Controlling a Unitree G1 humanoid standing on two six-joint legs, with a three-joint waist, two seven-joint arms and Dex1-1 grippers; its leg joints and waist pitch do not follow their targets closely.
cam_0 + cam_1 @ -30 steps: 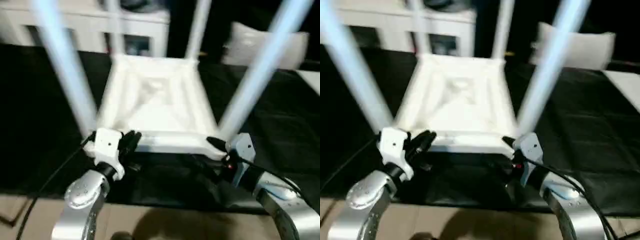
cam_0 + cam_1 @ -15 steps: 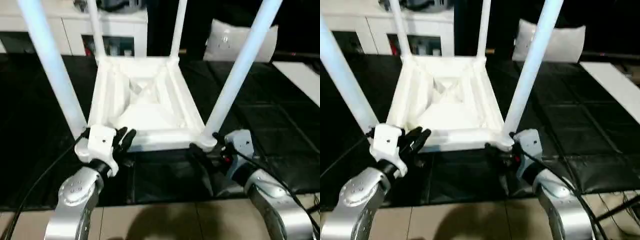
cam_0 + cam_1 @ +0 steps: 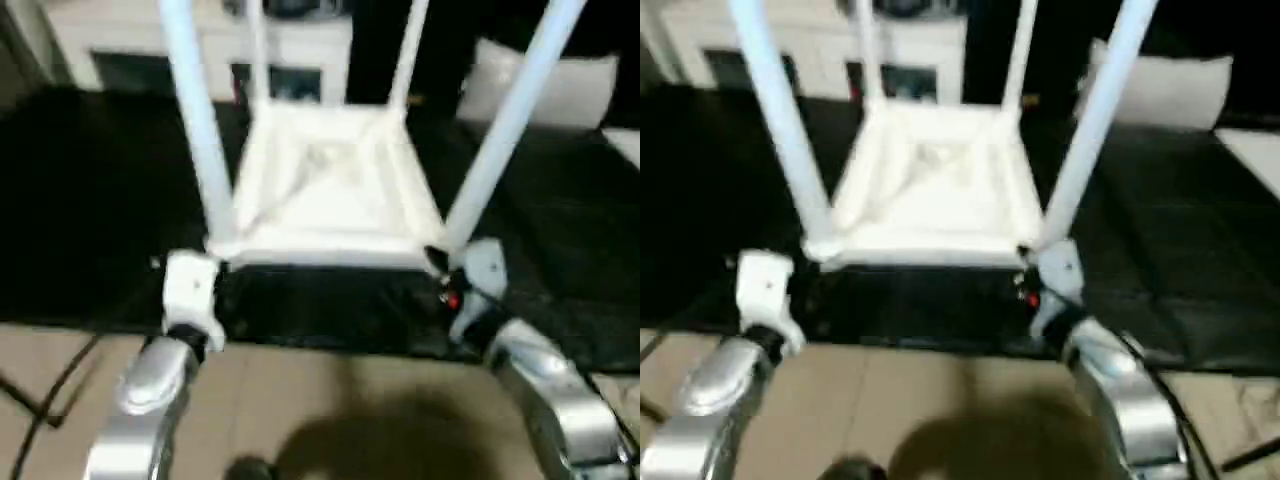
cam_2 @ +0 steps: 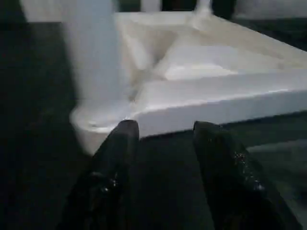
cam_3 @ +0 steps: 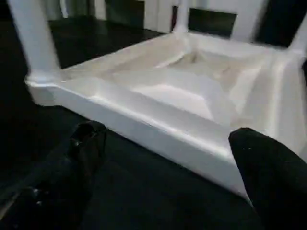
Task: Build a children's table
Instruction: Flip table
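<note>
The children's table lies upside down on the black-covered work table, the white ribbed underside of its tabletop [image 3: 330, 190] facing up. Its white legs stand in the corner sockets, the near left leg [image 3: 200, 120] and near right leg [image 3: 505, 120] closest to me. My left gripper [image 4: 165, 132] hovers just short of the near rim [image 4: 216, 108], beside the near left leg's socket [image 4: 96, 120]; it is open and holds nothing. My right gripper [image 5: 168, 134] is wide open in front of the same rim [image 5: 158, 129], close to the near right corner, with nothing between its fingers.
The black cover [image 3: 90, 200] ends at a front edge just behind my wrists, with tan floor [image 3: 330, 400] below. White cabinets [image 3: 110, 40] stand at the back and a pale cushion-like thing [image 3: 570, 85] at the back right. A black cable [image 3: 50, 390] trails at the left.
My left gripper's fingers have spread apart and drawn back a little from the tabletop's near rim. The right gripper has stayed wide open. The head view has shifted.
</note>
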